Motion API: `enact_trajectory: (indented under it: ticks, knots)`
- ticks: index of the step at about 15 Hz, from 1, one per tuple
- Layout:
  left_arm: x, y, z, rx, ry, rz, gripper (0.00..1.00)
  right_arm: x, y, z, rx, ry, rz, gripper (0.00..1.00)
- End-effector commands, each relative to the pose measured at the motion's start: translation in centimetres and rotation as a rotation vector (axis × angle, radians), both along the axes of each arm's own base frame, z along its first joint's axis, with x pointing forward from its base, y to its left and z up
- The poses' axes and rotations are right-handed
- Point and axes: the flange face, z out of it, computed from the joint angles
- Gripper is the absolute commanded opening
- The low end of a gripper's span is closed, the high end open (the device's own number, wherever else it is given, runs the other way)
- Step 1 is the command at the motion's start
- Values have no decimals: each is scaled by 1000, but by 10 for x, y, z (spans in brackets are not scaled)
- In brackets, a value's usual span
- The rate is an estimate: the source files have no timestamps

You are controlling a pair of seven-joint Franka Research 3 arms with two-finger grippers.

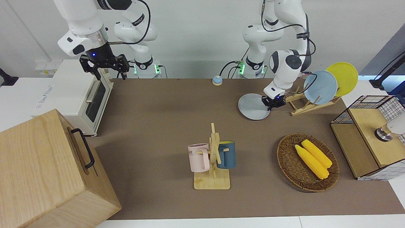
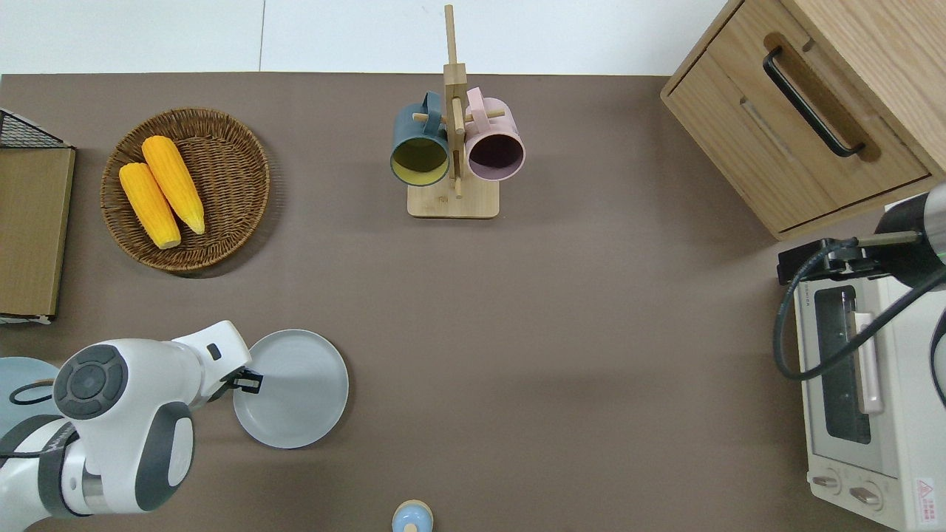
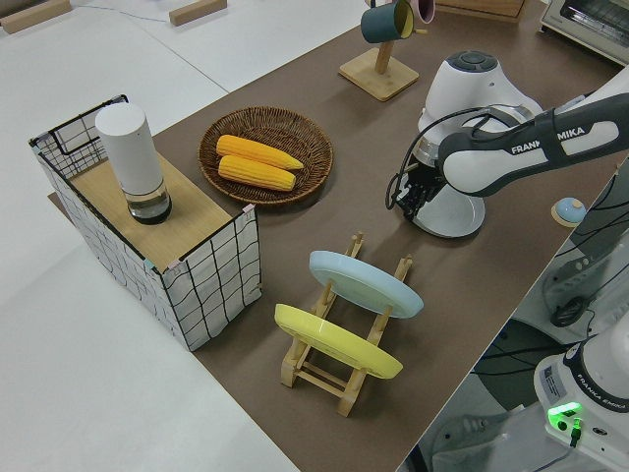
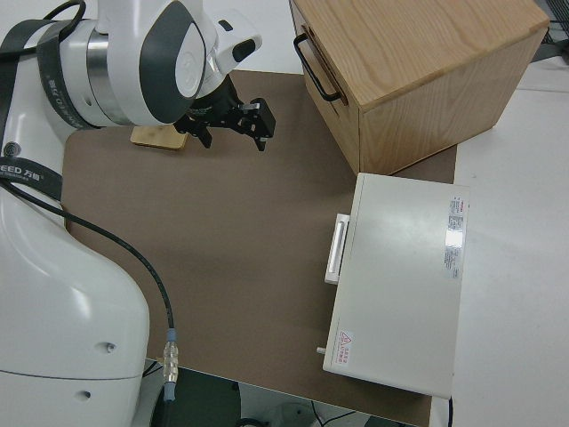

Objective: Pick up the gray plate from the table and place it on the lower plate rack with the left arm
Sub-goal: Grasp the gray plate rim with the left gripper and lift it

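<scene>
We see the left gripper [image 1: 274, 104] clenched on the plate's [image 1: 251, 106] rim, right of frame centre, so next comes carrying to the rack [image 1: 302, 106].

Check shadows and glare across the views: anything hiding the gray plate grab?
Front view: the gray plate is evenly lit, no glare; the left tool sits at its rim. Overhead view: soft shadow under the plate's rim, and the arm covers the rack. Left side view: the arm hides only a small part of the plate.

Robotics lab: two bench-mounted arms, staged kitchen props — toaster oven [image 1: 79, 95], mug stand [image 1: 212, 161].
</scene>
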Motion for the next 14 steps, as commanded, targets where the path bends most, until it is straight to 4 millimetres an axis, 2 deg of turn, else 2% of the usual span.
enact_trajectory:
  ticks: [1,8,14]
  knots:
    - [3,3,20,12,11,6,0,0,1,3,3,-4,-2,983]
    - [1,8,72,20,31,27,0,0,1,3,3,-5,-2,983]
    - [14,11,122,18,82,39,0,0,1,3,3,-4,-2,983]
